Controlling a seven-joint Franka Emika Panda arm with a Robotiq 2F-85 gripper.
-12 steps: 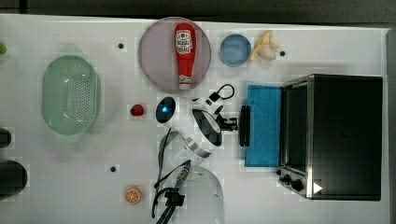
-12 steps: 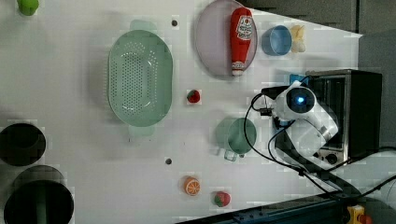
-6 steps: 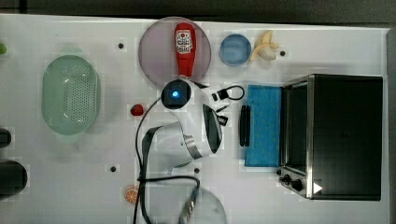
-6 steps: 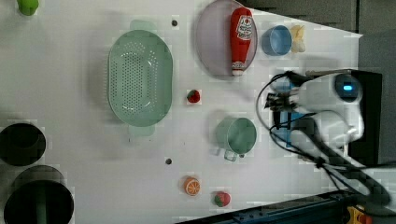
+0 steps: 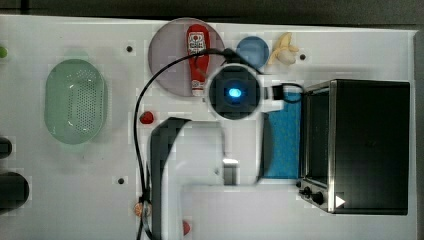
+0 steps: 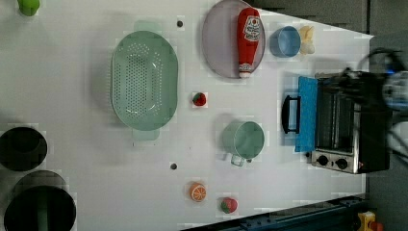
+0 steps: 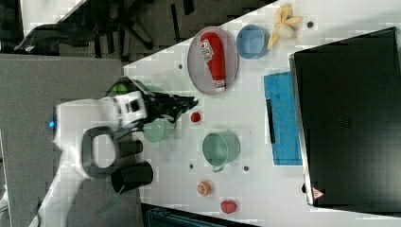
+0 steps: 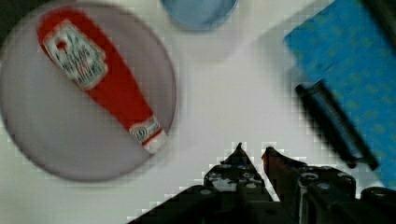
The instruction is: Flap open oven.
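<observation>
The oven [image 5: 370, 145] is a black box with a silver front frame at the top view's right. Its blue flap door [image 5: 284, 145] lies folded down flat on the table, and the black handle [image 6: 290, 114] sits at the door's outer edge. In the wrist view the door [image 8: 345, 60] and handle [image 8: 336, 126] lie off to one side of my gripper [image 8: 253, 151]. The gripper's black fingertips stand a narrow gap apart with nothing between them, above bare table. The right view shows the gripper [image 7: 183, 102] raised, well away from the oven [image 7: 350, 118].
A ketchup bottle [image 5: 198, 55] lies on a grey plate [image 5: 167, 60], with a blue bowl [image 5: 252, 50] and a banana [image 5: 284, 52] beside it. A green colander [image 5: 75, 100], a green mug [image 6: 243, 139] and small toy fruits [image 6: 199, 99] stand on the white table.
My gripper has left the door handle and risen, swinging toward the ketchup plate. The blue door has stayed flat on the table throughout.
</observation>
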